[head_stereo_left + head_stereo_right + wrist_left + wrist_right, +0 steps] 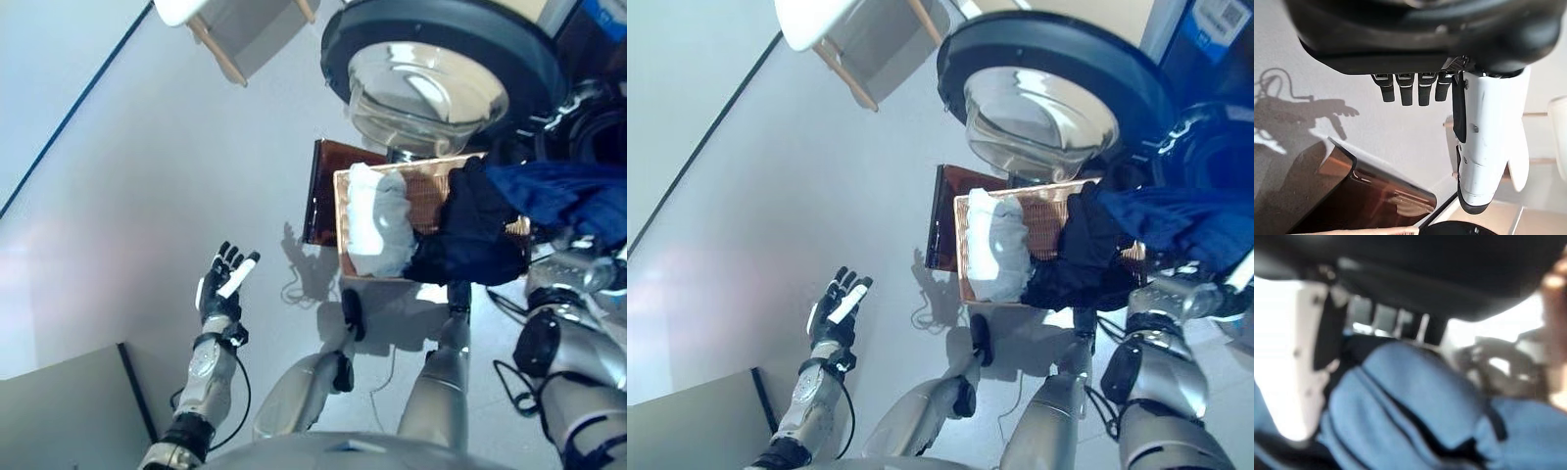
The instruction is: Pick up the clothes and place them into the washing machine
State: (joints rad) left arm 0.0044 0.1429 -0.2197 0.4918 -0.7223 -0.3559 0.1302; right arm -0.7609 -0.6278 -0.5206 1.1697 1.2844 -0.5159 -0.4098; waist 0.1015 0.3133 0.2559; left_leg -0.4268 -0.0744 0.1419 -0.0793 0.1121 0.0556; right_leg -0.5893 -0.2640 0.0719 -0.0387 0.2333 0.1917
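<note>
A wicker basket (pixel 427 192) stands on a dark brown stand below the washing machine's open round glass door (pixel 431 83). A white cloth (pixel 377 220) lies in the basket's left part, and a dark navy cloth (pixel 470 235) hangs over its right side. From there a blue garment (pixel 558 196) stretches up to the right. My right hand (pixel 1215 294) is under its far end. In the right wrist view the thumb (pixel 1308 362) and fingers close round the blue garment (pixel 1415 401). My left hand (pixel 223 284) is open over bare floor at the lower left, away from the basket.
The dark brown stand juts out from under the basket's left edge. A white chair with wooden legs (pixel 225 29) stands at the top. A grey cabinet top (pixel 69 411) fills the lower left corner. The machine's dark opening (pixel 598 137) is at the right.
</note>
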